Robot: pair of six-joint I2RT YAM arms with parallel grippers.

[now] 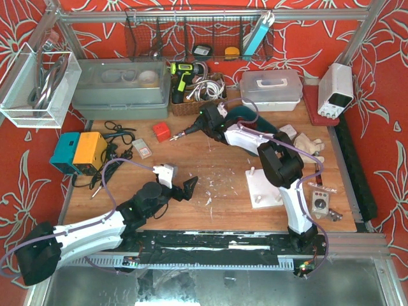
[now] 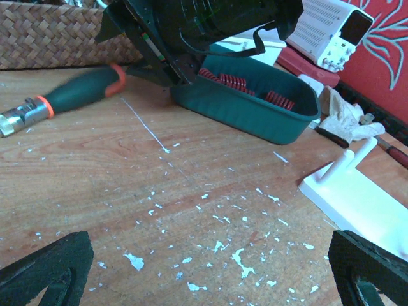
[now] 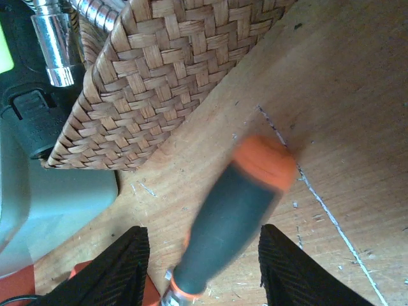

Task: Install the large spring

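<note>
Red springs [image 2: 242, 85] lie in a dark green tray [image 2: 255, 118], which the right arm mostly covers in the top view [image 1: 255, 122]. I cannot tell which one is the large spring. A white base with upright pegs [image 1: 264, 188] [image 2: 357, 191] lies right of centre. My right gripper [image 1: 203, 125] [image 3: 201, 255] hangs open by the wicker basket, its fingers either side of a blurred green-and-orange screwdriver [image 3: 236, 213] [image 2: 76, 89] [image 1: 187, 132], with a gap on each side. My left gripper [image 1: 182, 185] [image 2: 207, 274] stands open over bare, paint-flecked wood.
The wicker basket [image 1: 191, 103] [image 3: 172, 70] sits just behind the right gripper. A red block [image 1: 162, 132] lies to its left, work gloves [image 1: 309, 145] [image 2: 347, 115] to the right of the tray. A white power supply [image 1: 336, 89] stands back right, a blue-yellow box [image 1: 80, 152] far left.
</note>
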